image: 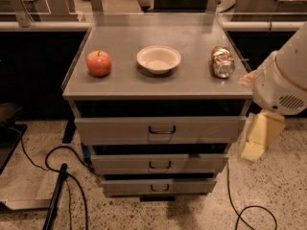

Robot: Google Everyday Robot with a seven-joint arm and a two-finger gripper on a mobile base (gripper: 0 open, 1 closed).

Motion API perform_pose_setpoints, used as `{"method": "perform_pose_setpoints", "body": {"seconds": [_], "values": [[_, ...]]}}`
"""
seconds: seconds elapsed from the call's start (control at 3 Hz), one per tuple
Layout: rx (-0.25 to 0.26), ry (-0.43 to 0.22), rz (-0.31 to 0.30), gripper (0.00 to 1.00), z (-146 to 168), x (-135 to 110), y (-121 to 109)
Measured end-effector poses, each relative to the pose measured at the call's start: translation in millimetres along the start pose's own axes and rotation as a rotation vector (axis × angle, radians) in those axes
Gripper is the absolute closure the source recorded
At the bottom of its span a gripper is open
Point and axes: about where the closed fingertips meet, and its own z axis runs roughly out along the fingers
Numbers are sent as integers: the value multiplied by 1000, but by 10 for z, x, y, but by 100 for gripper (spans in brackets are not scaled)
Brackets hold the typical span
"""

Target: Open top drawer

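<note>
The top drawer (160,128) is the widest of three grey drawers in a grey metal cabinet (158,87). It has a flat front panel and a small dark loop handle (161,130) at its middle. My gripper (259,137) shows as a beige part hanging off the white arm (283,80) at the right. It is beside the cabinet's right front corner, level with the top drawer and well right of the handle.
On the cabinet top stand a red apple (99,63), a white bowl (159,59) and a crumpled can (222,62). Two narrower drawers (159,164) lie below. Black cables (62,176) run over the speckled floor at left and right.
</note>
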Motion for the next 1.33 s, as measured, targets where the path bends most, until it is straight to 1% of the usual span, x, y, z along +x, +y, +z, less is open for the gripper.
{"method": "perform_pose_setpoints", "body": {"seconds": [0.33,0.67,1.0,1.33], "values": [[-29,4,-5,0,426,-50,130],[-46,1,-25,0,805,-112,132],[-86,-29,-33,0,1106,-194,128],[-93,-32,-32,0,1146,-195,126]]}}
